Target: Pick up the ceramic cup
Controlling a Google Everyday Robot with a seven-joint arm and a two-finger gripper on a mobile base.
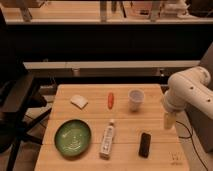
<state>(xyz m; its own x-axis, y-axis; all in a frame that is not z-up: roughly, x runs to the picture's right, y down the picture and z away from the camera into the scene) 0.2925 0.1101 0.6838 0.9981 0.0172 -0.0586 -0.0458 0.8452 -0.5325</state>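
The ceramic cup (135,99) is small, plain and white, and it stands upright on the wooden table (90,117), right of centre towards the back. My gripper (169,120) hangs fingers-down off the white arm (187,90) at the table's right edge. It is to the right of the cup and a little nearer the front, well apart from it. The gripper is open and holds nothing.
An orange carrot (111,99) lies left of the cup, and a white pad (79,101) lies further left. A green plate (73,137), a white labelled bottle (107,139) and a black object (145,144) sit along the front. A dark chair (15,107) stands left of the table.
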